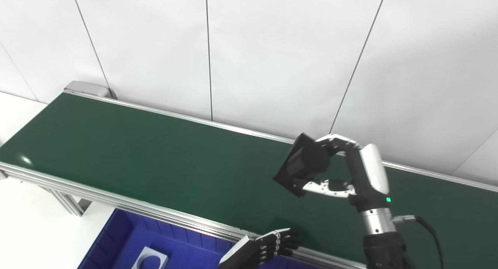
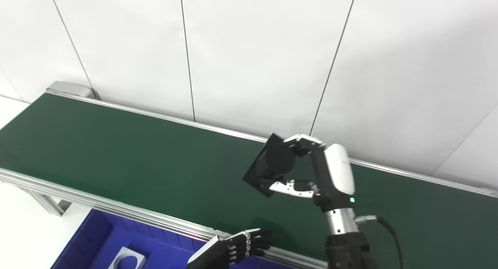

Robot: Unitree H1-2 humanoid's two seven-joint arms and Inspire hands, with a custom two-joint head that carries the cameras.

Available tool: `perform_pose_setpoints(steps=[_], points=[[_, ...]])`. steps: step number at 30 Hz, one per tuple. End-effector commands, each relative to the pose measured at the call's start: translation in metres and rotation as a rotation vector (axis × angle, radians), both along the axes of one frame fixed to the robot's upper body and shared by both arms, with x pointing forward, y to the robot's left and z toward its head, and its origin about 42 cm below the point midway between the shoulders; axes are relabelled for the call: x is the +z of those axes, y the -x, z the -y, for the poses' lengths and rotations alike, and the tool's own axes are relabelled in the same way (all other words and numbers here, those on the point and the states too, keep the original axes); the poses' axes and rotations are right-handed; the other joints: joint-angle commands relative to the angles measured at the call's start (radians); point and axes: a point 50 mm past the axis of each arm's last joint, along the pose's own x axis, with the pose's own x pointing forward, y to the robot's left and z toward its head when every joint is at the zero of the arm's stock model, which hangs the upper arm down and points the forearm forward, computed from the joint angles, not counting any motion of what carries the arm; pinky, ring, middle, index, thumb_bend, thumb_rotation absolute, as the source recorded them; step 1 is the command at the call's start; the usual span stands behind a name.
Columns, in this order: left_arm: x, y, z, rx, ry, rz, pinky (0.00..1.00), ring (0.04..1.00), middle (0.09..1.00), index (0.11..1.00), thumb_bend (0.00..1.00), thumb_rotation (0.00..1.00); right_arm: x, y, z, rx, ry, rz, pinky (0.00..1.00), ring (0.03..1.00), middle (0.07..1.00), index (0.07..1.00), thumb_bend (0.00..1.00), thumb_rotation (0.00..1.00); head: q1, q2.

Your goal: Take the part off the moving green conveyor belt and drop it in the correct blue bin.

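Note:
My right hand [image 1: 342,172] is raised above the green conveyor belt [image 1: 155,164], shut on a black square part [image 1: 297,164] with a round boss; fingers curl over its top edge and the thumb presses under its lower edge. The part [image 2: 268,164] is tilted, its flat face turned left. My left hand [image 1: 268,247] hovers low at the belt's near rail, fingers loosely curled, holding nothing. Below the rail sits a blue bin [image 1: 116,238] holding a grey part with a round hole [image 1: 149,259].
The belt's aluminium near rail [image 1: 116,201] runs between the bin and the belt. White wall panels [image 1: 272,47] stand behind the far rail. A black cable [image 1: 428,230] loops from my right wrist.

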Motion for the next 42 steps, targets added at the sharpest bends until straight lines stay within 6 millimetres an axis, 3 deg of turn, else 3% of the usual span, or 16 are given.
perform_pose_setpoints(steps=[1, 13, 24, 33, 42], points=[[0.01, -0.004, -0.003, 0.0, 0.019, 0.053, 0.86, 0.867, 0.865, 0.877, 0.95, 0.47, 0.019, 0.003, 0.006, -0.015, -0.027, 0.047, 0.48, 0.519, 0.472, 0.498, 0.53, 0.0, -0.024, 0.008], [0.014, 0.002, -0.019, 0.001, 0.026, 0.046, 0.9, 0.886, 0.87, 0.893, 0.93, 0.48, 0.037, 0.045, 0.047, -0.111, -0.045, 0.084, 0.45, 0.512, 0.483, 0.493, 0.52, 0.0, -0.148, 0.056], [0.025, 0.004, -0.042, 0.004, 0.037, 0.057, 0.89, 0.882, 0.875, 0.899, 0.91, 0.48, 0.051, 0.093, 0.07, -0.24, -0.036, 0.072, 0.43, 0.49, 0.476, 0.495, 0.53, 0.0, -0.307, 0.173], [0.032, -0.001, -0.06, 0.004, 0.044, 0.082, 0.86, 0.861, 0.859, 0.886, 0.92, 0.49, 0.045, 0.138, 0.084, -0.354, -0.053, 0.053, 0.44, 0.507, 0.502, 0.477, 0.52, 0.0, -0.408, 0.246], [0.038, -0.007, -0.07, 0.001, 0.073, 0.084, 0.87, 0.859, 0.853, 0.879, 0.91, 0.47, 0.033, 0.18, 0.093, -0.482, -0.117, -0.018, 0.41, 0.48, 0.488, 0.486, 0.52, 0.0, -0.472, 0.292]])
